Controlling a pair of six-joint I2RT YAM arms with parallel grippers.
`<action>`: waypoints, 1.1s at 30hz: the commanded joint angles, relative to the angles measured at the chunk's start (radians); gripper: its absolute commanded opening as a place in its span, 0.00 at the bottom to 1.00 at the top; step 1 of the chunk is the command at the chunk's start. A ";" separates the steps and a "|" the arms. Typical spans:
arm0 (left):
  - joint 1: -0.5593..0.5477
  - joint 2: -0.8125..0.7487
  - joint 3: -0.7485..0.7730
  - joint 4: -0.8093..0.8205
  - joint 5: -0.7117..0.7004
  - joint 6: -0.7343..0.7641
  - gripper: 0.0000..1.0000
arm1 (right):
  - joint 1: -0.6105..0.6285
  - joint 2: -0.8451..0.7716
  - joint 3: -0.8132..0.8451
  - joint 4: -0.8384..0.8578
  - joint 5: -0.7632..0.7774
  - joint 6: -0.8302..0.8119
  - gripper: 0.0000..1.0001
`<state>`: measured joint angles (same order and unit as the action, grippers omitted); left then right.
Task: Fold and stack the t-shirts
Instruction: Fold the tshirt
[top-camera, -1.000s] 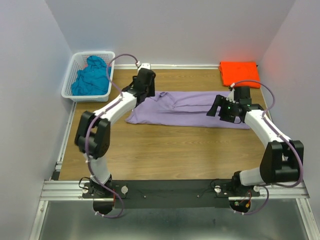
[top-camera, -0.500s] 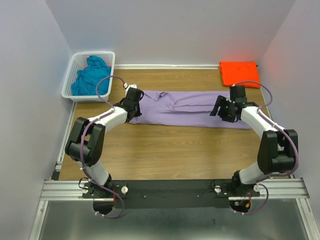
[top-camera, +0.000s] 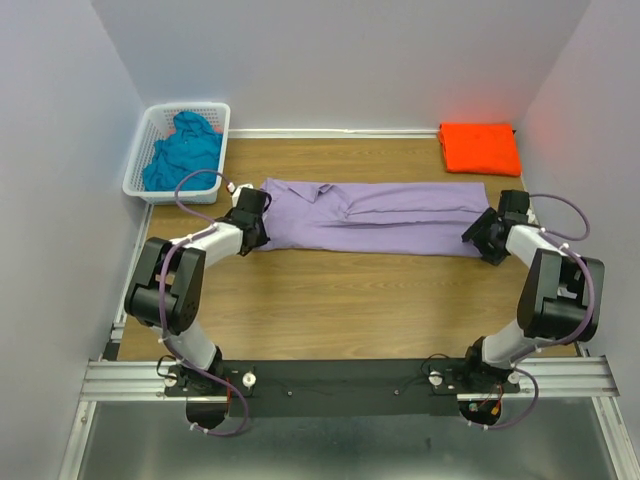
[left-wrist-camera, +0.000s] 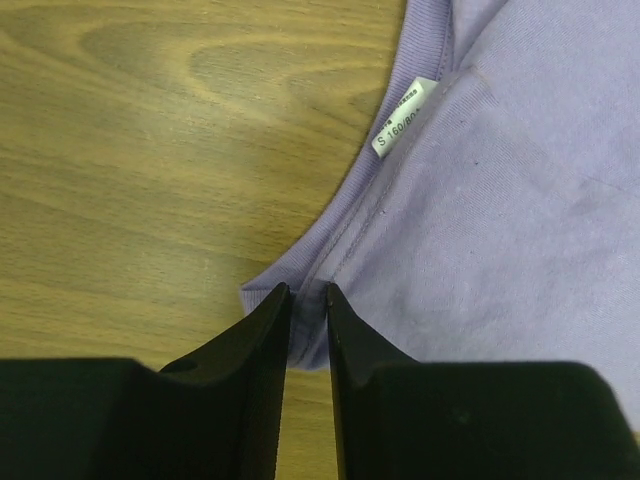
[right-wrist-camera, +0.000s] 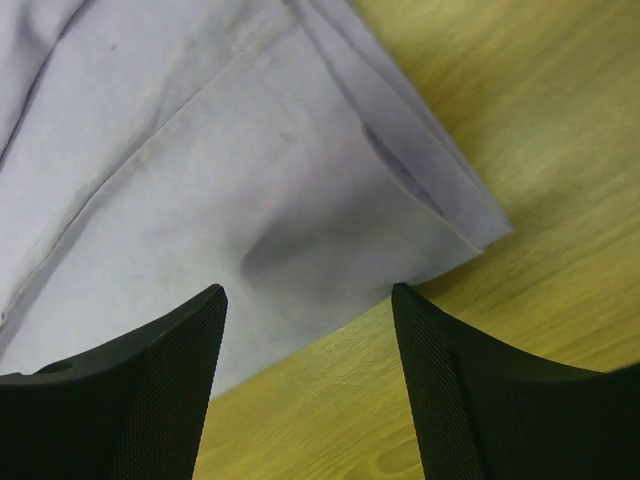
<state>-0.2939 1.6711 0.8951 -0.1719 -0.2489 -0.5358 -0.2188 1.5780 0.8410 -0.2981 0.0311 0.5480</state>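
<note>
The lavender t-shirt (top-camera: 380, 215) lies in a long folded strip across the table's middle. My left gripper (top-camera: 250, 216) is at its left end, low on the wood. In the left wrist view the left gripper (left-wrist-camera: 307, 300) is shut on the lavender t-shirt's (left-wrist-camera: 520, 230) neck edge, below a white size label (left-wrist-camera: 405, 117). My right gripper (top-camera: 487, 236) sits at the strip's right end. In the right wrist view the right gripper (right-wrist-camera: 308, 300) is open, with the lavender t-shirt's (right-wrist-camera: 200, 150) corner edge between its tips. The orange t-shirt (top-camera: 480, 147) lies folded at the back right. The teal t-shirt (top-camera: 182, 150) is bunched in the basket.
A white lattice basket (top-camera: 140, 188) stands at the back left corner. Walls close in the table on the left, back and right. Bare wood (top-camera: 350, 300) stretches between the lavender strip and the arm bases.
Both arms swung outward from over the shirt to its two ends and dropped low. The left gripper closed on the neck edge. The lavender strip still lies in about the same place and shape.
</note>
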 joint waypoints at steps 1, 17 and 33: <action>0.018 -0.026 -0.068 -0.052 0.026 -0.049 0.28 | -0.016 -0.015 -0.069 0.014 0.098 0.059 0.75; 0.041 -0.306 -0.064 -0.120 0.013 -0.033 0.60 | 0.413 -0.092 0.112 -0.010 -0.105 -0.096 0.69; 0.035 -0.441 -0.102 -0.120 0.030 0.013 0.78 | 0.645 0.280 0.325 0.154 -0.237 -0.034 0.48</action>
<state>-0.2611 1.2705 0.8146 -0.2825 -0.2268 -0.5392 0.4171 1.8053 1.0992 -0.1890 -0.1741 0.5014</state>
